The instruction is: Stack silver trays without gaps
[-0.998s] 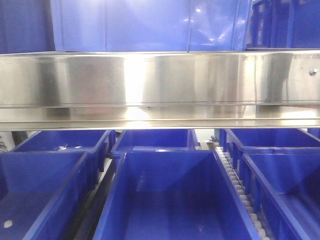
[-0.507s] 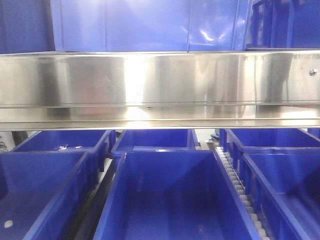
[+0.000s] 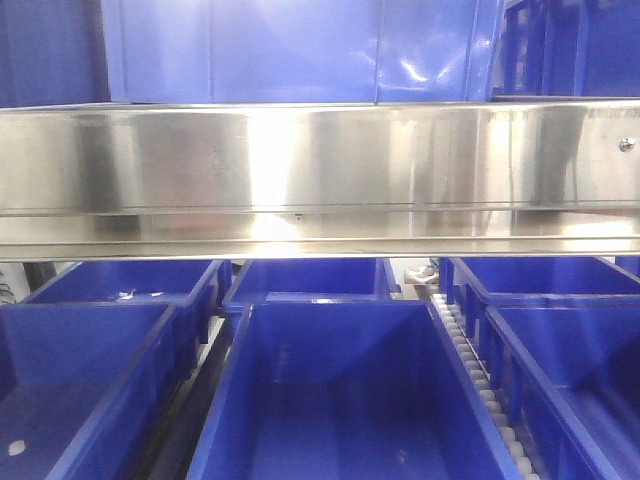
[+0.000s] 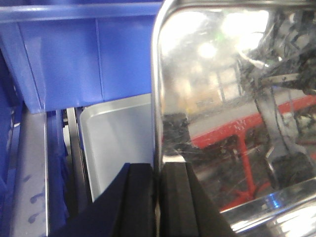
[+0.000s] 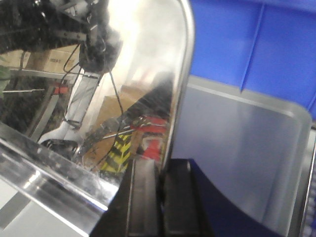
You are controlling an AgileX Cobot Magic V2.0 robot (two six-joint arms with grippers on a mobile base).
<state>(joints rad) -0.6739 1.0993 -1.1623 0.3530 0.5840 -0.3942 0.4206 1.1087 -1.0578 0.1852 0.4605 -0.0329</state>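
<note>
Left gripper (image 4: 158, 195) and right gripper (image 5: 159, 197) clamp the upper silver tray (image 4: 222, 98) by its rim, second tray (image 4: 118, 143) beneath, blue bins (image 4: 74, 59) upper left.

Front view, changes only.
- Upper blue bin (image 3: 300, 50): the glare spots have shifted.
- Gap under the steel rail (image 3: 300, 160): a small grey-red shape (image 3: 425, 272) is newly visible.
</note>
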